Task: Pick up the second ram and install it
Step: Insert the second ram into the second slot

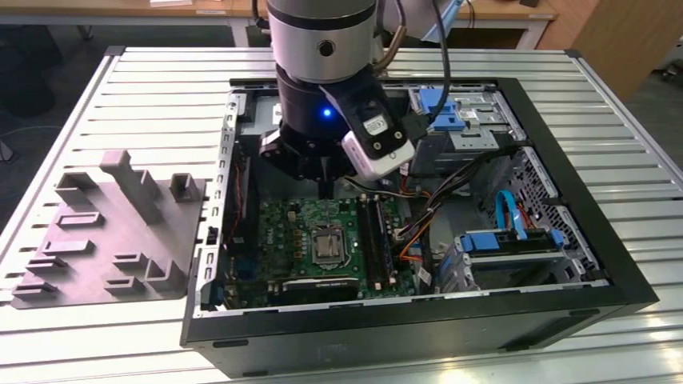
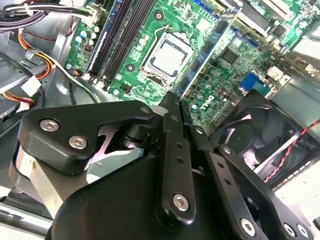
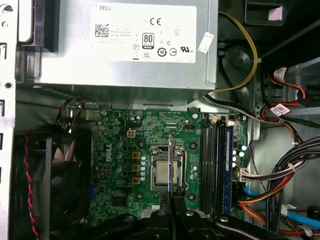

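My gripper hangs inside the open computer case, above the green motherboard. In both wrist views its fingers are closed on a thin ram stick, and the tips hover over the processor socket. The long memory slots run beside the socket, apart from the gripper. A dark blue ram stick stands seated in the outermost slot. The same slot row lies beyond the fingertips in the second wrist view.
A gray moulded tray lies on the slatted table at the exterior view's left. Inside the case are the power supply, a black fan, bundled cables and blue drive brackets. The case walls ring the board.
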Robot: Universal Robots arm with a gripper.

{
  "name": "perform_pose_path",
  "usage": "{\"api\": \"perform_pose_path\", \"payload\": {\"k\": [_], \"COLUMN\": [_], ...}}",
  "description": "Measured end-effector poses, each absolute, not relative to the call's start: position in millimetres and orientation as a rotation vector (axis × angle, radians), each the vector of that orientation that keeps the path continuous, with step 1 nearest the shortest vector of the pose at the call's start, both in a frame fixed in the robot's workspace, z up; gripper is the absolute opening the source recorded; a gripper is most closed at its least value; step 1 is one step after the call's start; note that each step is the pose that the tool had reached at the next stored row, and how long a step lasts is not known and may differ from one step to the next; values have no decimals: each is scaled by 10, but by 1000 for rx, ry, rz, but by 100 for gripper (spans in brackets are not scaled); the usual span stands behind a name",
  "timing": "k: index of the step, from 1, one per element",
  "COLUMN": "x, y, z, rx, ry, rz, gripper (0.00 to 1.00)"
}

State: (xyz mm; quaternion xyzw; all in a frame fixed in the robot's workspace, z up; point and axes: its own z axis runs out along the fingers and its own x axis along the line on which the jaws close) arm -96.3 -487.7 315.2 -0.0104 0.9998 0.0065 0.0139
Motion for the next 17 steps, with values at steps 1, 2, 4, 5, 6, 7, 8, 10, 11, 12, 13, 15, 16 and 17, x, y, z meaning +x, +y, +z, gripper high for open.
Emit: {"api": "perform_pose_path", "payload": {"k": [1, 2, 4, 5, 6, 7, 8, 10, 11, 12, 13, 15, 16, 17], "x": [-957, -944, -916, -900, -881, -860, -832, -761, -729, -701, -672, -615, -579, -532], "y": [-4876, -4877, -4877, -4877, -4877, -4877, -4876, -4877, -4877, -4877, -4877, -4877, -4877, -4877], "z": [3146, 3141, 3128, 3122, 3116, 3110, 3105, 3094, 3088, 3083, 3079, 3071, 3068, 3065], "rx": [-34, -37, -40, -42, -43, -45, -46, -49, -50, -51, -52, -54, -55, -55], "ry": [3114, 3114, 3114, 3114, 3113, 3113, 3113, 3113, 3113, 3113, 3113, 3113, 3113, 3113], "rz": [20, 20, 21, 21, 21, 21, 21, 21, 21, 21, 21, 21, 21, 21], "gripper": [13, 13, 13, 13, 13, 13, 13, 13, 13, 13, 13, 13, 13, 13]}}
